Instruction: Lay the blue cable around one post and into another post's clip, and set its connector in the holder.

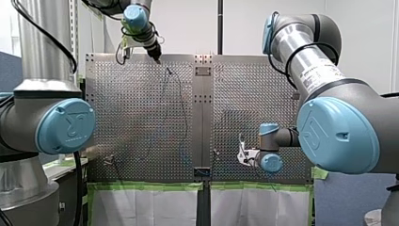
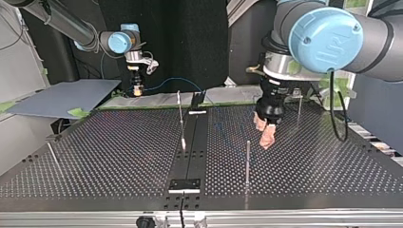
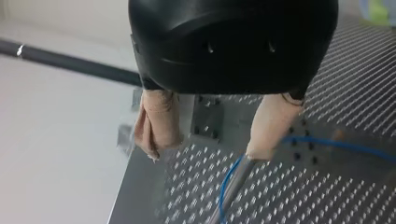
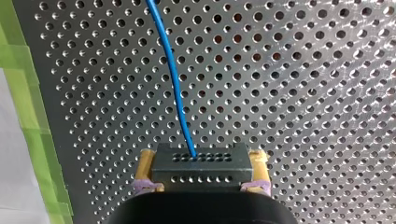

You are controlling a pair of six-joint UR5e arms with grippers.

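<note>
Right jaws on connector (black)

Shiny perforated metal table; smooth blue cable; matt plastic connector.

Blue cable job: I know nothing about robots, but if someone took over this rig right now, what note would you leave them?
My left gripper: fingers open, holding nothing, low over the table.
My right gripper: shut on the connector, held above the table near the green tape.
The blue cable leaves the connector, crosses the table and bends beside a post next to one left finger.
Done: the turn around the post seems begun, no more.
Left: clip the cable and seat the connector; neither shows as done.
</note>
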